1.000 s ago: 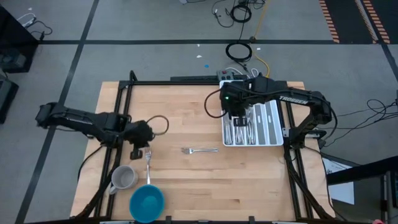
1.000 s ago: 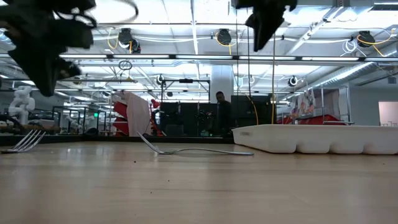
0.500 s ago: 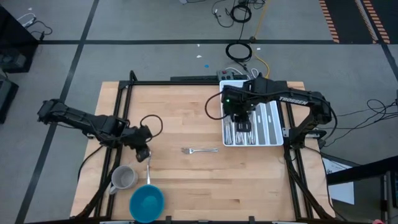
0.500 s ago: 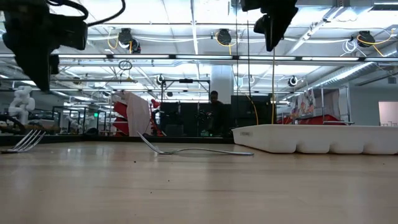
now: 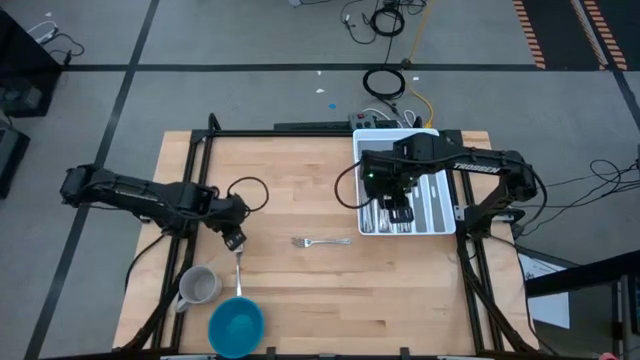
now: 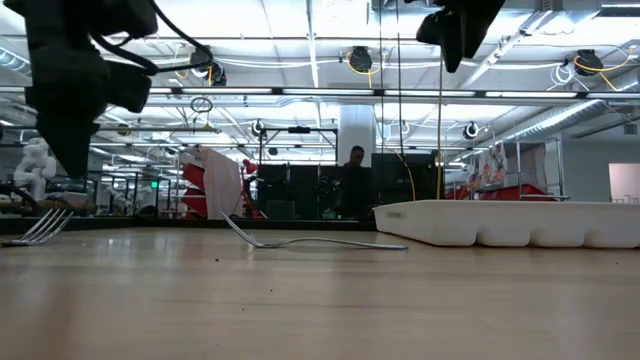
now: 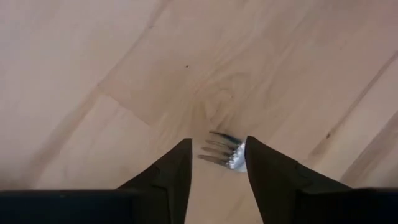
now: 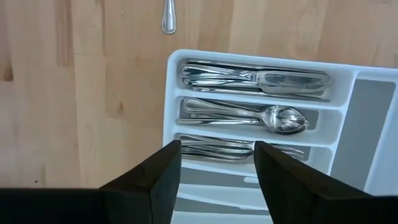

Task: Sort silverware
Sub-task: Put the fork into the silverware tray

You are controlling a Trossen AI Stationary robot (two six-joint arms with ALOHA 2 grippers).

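— While both arms hang above the table (image 5: 300, 180), what lies where?
— White tray (image 5: 437, 222) at three o'clock, at the edge, holding slim shiny silverware (image 8: 249, 115) in three slots. Two forks loose: one (image 5: 322, 241) mid-table, open wood all round; another (image 5: 238, 262) at eight o'clock by the mug (image 5: 198, 286) and blue bowl (image 5: 236, 326).
— Grippers?
— Left gripper (image 7: 216, 163) spread, straddling that fork's tines, nothing held. Right gripper (image 8: 217, 163) parted, empty, over the tray

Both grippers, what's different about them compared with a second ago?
The left gripper came down over the fork by the mug and opened. The right gripper moved along the tray toward the front edge. The middle fork stayed put.
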